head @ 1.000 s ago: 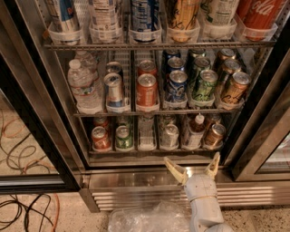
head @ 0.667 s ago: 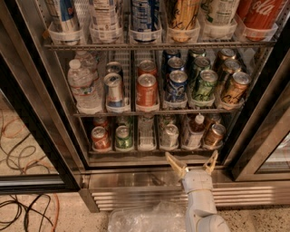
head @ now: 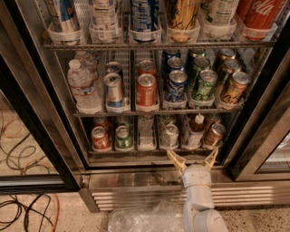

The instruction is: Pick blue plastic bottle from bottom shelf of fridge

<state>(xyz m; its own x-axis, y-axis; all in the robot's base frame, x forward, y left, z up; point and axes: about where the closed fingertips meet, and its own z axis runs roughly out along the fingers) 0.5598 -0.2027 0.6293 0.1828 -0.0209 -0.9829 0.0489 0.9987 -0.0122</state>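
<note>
The bottle (head: 195, 132) was seen upright on the bottom shelf (head: 136, 151) of the fridge (head: 127, 179), wedged between a silver can (head: 170, 135) and a brown can (head: 214, 134). The gripper (head: 193, 159) was found spread wide, just below and in front of it. A level, straight push into that lane was judged best, so both cans are cleared.

White script reading "Cola" runs across the large red container (head: 262, 13) at the right end of the top wire rack (head: 154, 45); no other label reads clearly. The pale two-finger gripper (head: 192, 155), fingers spread, sits just before the bottom shelf (head: 147, 150)
</note>
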